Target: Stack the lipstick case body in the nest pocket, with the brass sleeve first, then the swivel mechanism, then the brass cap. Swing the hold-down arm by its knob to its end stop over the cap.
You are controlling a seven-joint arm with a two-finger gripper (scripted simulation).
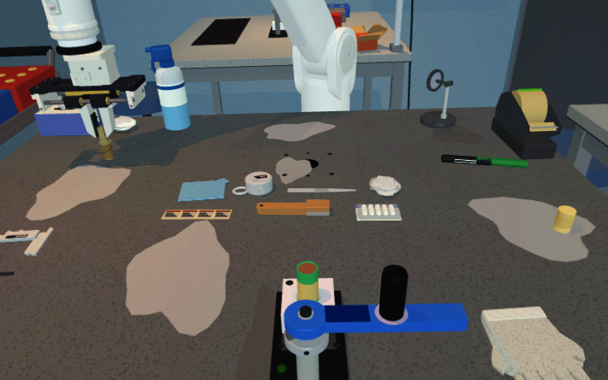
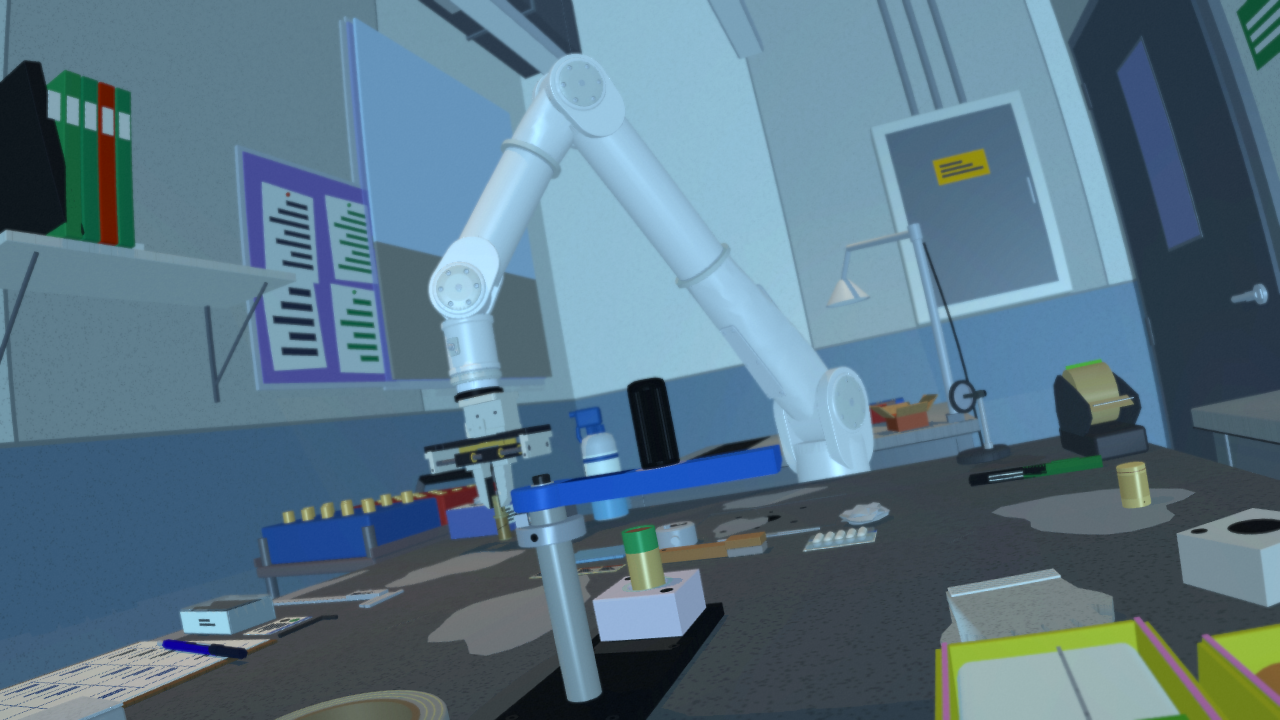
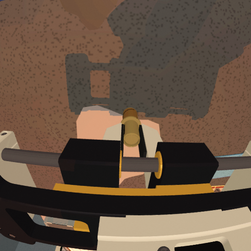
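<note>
The brass sleeve [image 1: 307, 283] with its green rim stands upright in the white nest block [image 2: 649, 604] at the table's near edge. The blue hold-down arm [image 1: 381, 317] with its black knob [image 1: 393, 293] points right, away from the nest. At the far left of the table I have closed my gripper [image 1: 103, 131] around the top of the small brass swivel mechanism [image 1: 106, 147] [image 3: 130, 128], which hangs upright just off the table. The brass cap [image 1: 564, 219] [image 2: 1133, 484] stands alone at the far right on a pale patch.
Behind the work stand the arm's white base [image 1: 323, 67] and a spray bottle [image 1: 170, 89]. Mid-table lie a blue cloth [image 1: 202, 189], a tape measure [image 1: 258, 183], an orange-handled tool [image 1: 293, 208] and a blister pack [image 1: 378, 212]. A glove [image 1: 531, 344] lies right of the fixture.
</note>
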